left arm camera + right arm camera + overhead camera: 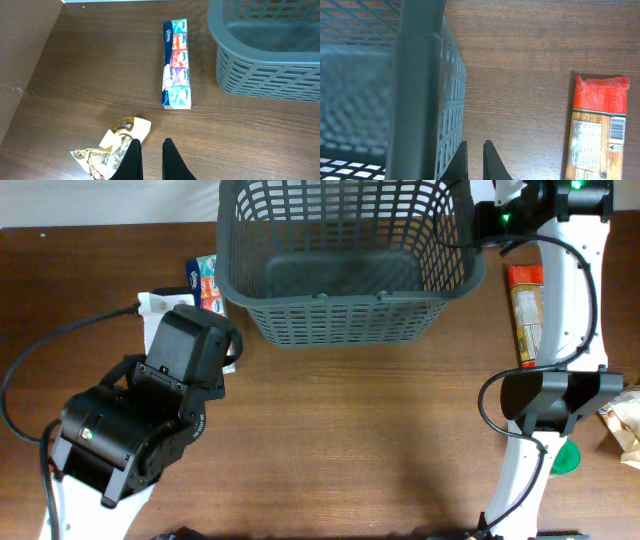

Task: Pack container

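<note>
Packing not yet begun: the dark grey, lattice-sided plastic basket [345,325] sits empty at far centre of the wood-grain table [380,440]. A glossy tissue multipack [176,65] and a crumpled snack packet [112,147] wait to its left, and a long red-topped packet [597,130] to its right. The left gripper [150,150] and right gripper [475,150] are closed on nothing.

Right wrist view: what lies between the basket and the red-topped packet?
Only bare table lies between the basket and the red-topped packet. The right wrist view shows this plainly.
</note>
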Controlling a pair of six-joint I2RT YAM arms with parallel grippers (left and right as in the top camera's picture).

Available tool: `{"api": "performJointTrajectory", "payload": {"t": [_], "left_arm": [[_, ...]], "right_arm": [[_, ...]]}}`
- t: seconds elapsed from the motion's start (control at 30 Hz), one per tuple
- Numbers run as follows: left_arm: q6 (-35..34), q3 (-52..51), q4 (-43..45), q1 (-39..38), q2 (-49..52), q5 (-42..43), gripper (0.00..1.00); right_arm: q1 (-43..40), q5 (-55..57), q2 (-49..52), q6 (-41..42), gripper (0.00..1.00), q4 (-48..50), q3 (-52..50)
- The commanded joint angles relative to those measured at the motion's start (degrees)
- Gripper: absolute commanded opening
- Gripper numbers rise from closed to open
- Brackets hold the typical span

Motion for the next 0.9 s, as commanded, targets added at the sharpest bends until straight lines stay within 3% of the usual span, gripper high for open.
{"api": "performJointTrajectory", "payload": {"t": [0.0,0.5,0.87], "left_arm": [[0.7,0.5,-0.2,0.2,-0.3,0.5,0.02],[0.7,0.5,0.2,0.2,-0.3,0.4,0.02],[0.7,0.5,-0.3,0.2,-0.3,0.4,0.02]], "right_arm": [[0.5,-1.7,0.8,0.4,0.04,-0.4,-0.5],[0.7,-1.5,0.8,0.4,0.04,-1.0,-0.5],[-0.1,6.5,0.3,1.9,0.04,0.2,2.3]]}}
